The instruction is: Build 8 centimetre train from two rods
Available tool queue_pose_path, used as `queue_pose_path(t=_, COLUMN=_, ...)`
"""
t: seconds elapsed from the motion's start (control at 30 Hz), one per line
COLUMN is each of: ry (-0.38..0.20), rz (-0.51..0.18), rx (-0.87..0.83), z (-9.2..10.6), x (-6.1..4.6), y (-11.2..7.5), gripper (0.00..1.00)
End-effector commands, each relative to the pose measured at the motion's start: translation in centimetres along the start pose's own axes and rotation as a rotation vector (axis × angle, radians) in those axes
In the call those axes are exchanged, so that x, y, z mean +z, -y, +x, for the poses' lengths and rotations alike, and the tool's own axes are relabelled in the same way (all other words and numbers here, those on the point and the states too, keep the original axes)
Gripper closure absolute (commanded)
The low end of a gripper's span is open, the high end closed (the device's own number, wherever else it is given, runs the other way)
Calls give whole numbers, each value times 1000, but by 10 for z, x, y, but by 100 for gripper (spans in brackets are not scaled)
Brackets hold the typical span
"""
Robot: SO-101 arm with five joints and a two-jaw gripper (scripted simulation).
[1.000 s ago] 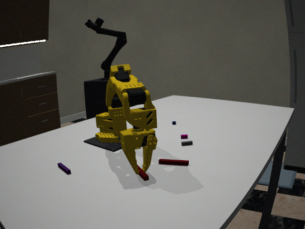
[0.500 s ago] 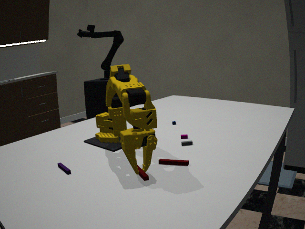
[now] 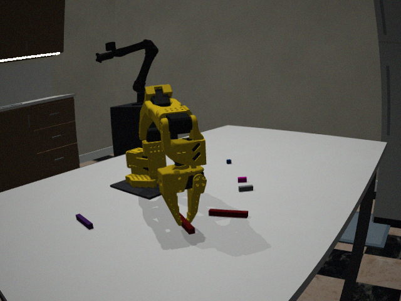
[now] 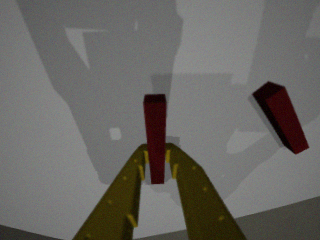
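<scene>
My yellow gripper [image 3: 185, 222] is down at the table and shut on the middle of a red rod [image 3: 187, 224]. In the wrist view the fingers clamp the middle of this red rod [image 4: 155, 136], which points away from me and lies on the table. A second red rod [image 3: 228, 212] lies flat a little to the right, apart from the held one; it shows in the wrist view [image 4: 281, 116] at the right. A blue rod [image 3: 229, 161], a magenta rod [image 3: 242, 179] and a grey rod [image 3: 245, 187] lie further back right. A purple rod [image 3: 84, 221] lies at the left.
My arm's base stands on a dark plate [image 3: 137, 189] behind the gripper. A black arm [image 3: 139, 64] on a dark pedestal stands beyond the table. A wooden drawer cabinet [image 3: 37, 139] is at the left. The table edge runs along the right side.
</scene>
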State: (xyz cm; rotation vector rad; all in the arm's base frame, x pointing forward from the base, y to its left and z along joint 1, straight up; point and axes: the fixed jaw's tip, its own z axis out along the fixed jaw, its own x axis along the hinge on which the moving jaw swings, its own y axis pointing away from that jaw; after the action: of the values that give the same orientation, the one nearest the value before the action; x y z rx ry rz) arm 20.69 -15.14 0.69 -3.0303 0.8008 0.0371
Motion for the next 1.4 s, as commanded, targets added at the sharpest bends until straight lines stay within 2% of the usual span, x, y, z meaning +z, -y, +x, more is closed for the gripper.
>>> queue_pose_path(t=0.0, ry=3, rz=1, rx=-1, z=0, x=-9, y=0, gripper=100)
queue_pose_path(t=0.23, ry=3, rz=1, rx=-1, z=0, x=-22, y=2, gripper=100)
queue_pose_path(t=0.9, ry=3, rz=1, rx=0, z=-1, x=-25, y=6, gripper=100)
queue_pose_path(t=1.13, ry=3, rz=-1, rx=3, z=-1, x=-25, y=21, gripper=100)
queue_pose_path(t=1.37, ry=3, rz=-4, rx=10, z=-5, x=-25, y=51, gripper=100)
